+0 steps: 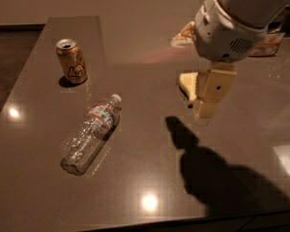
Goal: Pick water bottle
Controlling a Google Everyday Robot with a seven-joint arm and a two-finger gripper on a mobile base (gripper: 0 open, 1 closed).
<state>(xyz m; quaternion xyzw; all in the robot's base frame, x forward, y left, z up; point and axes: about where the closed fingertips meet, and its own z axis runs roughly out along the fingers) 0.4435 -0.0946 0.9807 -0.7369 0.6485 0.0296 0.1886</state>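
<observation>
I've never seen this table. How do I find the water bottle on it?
Look at the big dark table: on its left side a gold-orange soda can stands upright. Nearer the front edge lies the water bottle, far left of the gripper hanging above the table. It is clear and crinkly, lying on its side, with a white cap.

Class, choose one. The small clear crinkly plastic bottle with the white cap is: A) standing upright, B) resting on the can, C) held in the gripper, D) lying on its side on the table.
D: the clear plastic water bottle lies flat on the dark table, and the gripper hangs further right in the view, apart from it.
</observation>
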